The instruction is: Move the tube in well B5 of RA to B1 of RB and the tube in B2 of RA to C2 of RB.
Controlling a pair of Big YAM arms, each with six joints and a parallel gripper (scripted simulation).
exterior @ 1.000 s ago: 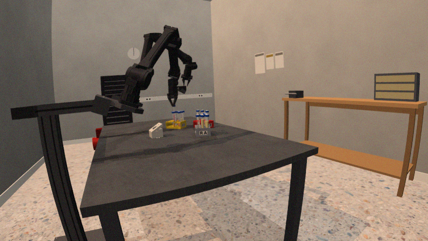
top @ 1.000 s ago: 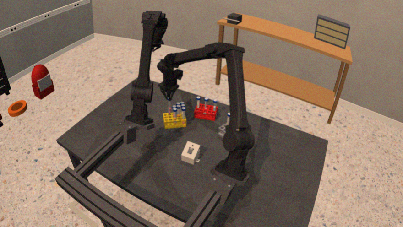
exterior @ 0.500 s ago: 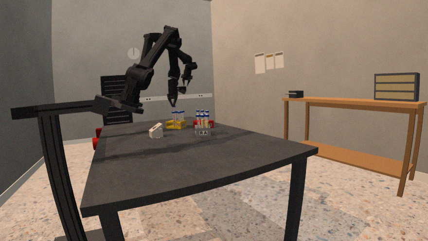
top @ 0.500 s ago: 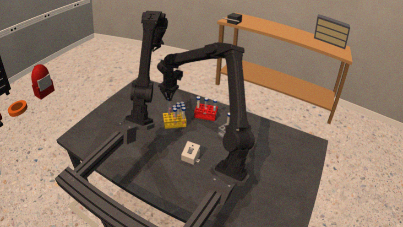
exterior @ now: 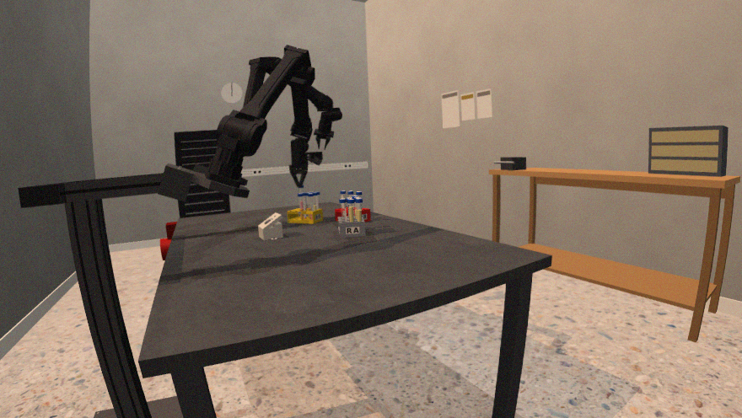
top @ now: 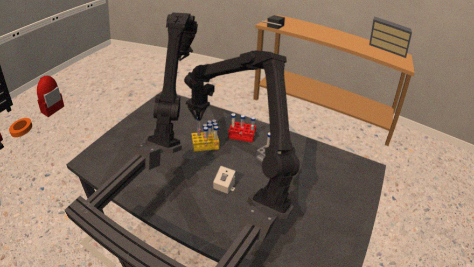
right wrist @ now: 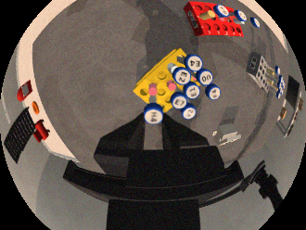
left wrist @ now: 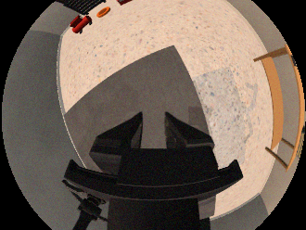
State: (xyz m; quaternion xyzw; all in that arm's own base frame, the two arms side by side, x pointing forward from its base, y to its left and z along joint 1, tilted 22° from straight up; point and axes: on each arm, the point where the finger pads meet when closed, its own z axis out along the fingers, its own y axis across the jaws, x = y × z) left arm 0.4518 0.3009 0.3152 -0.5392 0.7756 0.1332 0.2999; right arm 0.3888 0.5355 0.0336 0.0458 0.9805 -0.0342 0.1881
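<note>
The right fingers (top: 198,117) (exterior: 299,184) grip a blue-capped clear tube (top: 199,126) (exterior: 300,190) (right wrist: 153,113), long axis near upright over the yellow plastic rack (top: 207,147) (exterior: 312,219) (right wrist: 143,85)

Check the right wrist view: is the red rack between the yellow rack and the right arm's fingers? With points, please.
No, the yellow rack (right wrist: 145,83) lies nearer the fingers.
</note>
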